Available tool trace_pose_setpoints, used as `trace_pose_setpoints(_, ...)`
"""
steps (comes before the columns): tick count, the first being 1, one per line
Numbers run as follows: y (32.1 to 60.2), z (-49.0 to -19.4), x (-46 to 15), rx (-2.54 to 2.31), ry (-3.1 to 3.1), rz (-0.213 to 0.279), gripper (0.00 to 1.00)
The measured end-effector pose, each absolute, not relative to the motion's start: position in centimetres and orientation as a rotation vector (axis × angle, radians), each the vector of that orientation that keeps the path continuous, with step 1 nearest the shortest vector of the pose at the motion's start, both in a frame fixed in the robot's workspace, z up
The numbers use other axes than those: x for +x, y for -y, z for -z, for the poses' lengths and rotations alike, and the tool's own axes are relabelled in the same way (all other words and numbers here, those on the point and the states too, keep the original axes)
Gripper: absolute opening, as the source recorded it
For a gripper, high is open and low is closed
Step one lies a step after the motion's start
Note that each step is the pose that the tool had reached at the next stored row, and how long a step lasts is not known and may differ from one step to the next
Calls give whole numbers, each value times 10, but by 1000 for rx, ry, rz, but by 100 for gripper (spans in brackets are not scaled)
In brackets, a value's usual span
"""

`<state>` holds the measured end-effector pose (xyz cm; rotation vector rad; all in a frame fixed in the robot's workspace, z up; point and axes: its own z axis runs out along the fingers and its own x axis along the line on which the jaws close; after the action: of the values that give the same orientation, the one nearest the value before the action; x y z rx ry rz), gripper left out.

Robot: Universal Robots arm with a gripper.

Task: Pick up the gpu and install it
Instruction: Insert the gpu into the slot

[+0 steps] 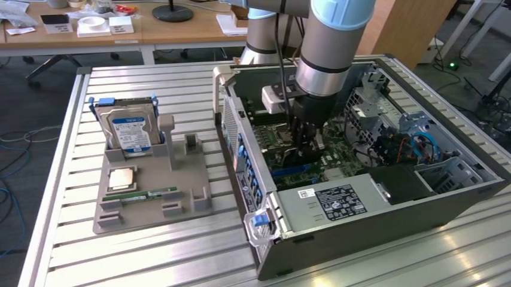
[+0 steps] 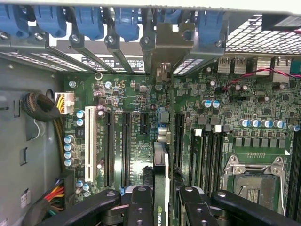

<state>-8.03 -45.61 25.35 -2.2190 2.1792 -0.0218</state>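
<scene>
The gpu (image 2: 161, 169) stood on edge directly below the gripper (image 2: 165, 202), seen end-on in the wrist view as a thin dark strip with a green logo on its top edge. Its long axis ran straight away from the fingers (image 2: 139, 207) toward the rear wall of the case (image 1: 375, 239). The bracket (image 2: 167, 44) led at the far end, standing up in the row of rear openings under the blue latches (image 2: 127, 21). The fingers were clamped on the card's two flat faces near its inner end, so card and gripper shared one line. The card lay parallel to the long black slots (image 2: 126, 150) of the motherboard (image 2: 225, 108), between two of them and to one side of the empty cpu socket (image 2: 254, 181). The slot under the card was hidden by the card itself, so its lower edge was possibly already in contact, though I could not tell whether it was seated. In the exterior view the gripper (image 1: 307, 134) reached down into the open case, well apart from the holder (image 1: 152, 206) on the exterior view's left, where the hard drive (image 1: 131, 133) stood upright.
</scene>
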Motion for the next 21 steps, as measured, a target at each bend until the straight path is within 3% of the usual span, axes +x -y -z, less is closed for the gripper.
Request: trace_pose_setpoints(21,456,-250,-81,-2217,-2178,26,26)
